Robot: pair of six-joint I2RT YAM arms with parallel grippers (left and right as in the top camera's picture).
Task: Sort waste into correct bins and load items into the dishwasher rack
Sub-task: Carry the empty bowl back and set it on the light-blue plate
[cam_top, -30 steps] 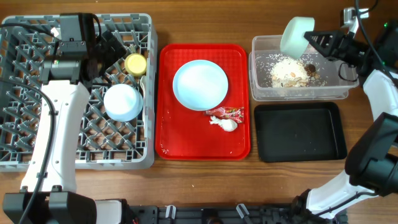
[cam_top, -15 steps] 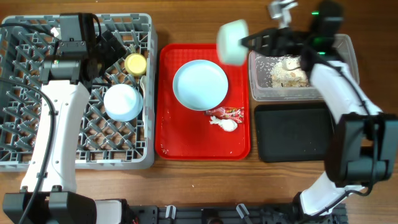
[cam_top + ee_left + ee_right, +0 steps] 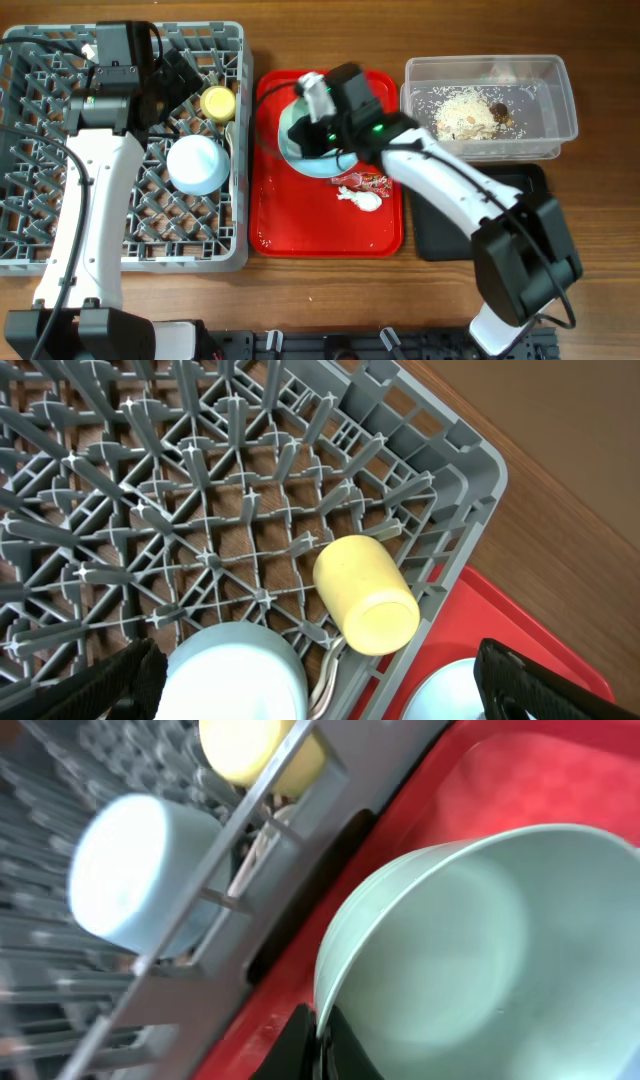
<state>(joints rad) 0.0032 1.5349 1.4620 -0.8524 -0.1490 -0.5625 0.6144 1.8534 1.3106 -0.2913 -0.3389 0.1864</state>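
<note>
Starting nearest you, the black tray (image 3: pixel 435 235) lies at the front right of the table, partly under the right arm. Just left of it, the red tray (image 3: pixel 300 225) carries the crumpled white tissue (image 3: pixel 362 199) and, touching it on the far side, the red-and-white wrapper (image 3: pixel 366 182).

Farther in, over the far half of that red tray, your right gripper (image 3: pixel 320 1038) is clamped on the rim of the pale green-blue bowl (image 3: pixel 460 950). The bowl is tipped on its side and clear of the tray. Its inside is smooth and looks clean.

To the left, the grey dishwasher rack (image 3: pixel 180 235) holds an upturned light blue bowl (image 3: pixel 197 163). A white utensil (image 3: pixel 232 135) lies along the rack's right wall; you cannot tell whether it is a fork or a spoon. Beyond that, the yellow cup (image 3: pixel 218 102) sits tilted among the pegs. Your left gripper (image 3: pixel 320 688) hovers above this far right corner with its jaws spread wide, holding nothing.

At the far right, the clear tub (image 3: pixel 560 130) contains a heap of white rice scraps (image 3: pixel 468 112) with brown bits.
</note>
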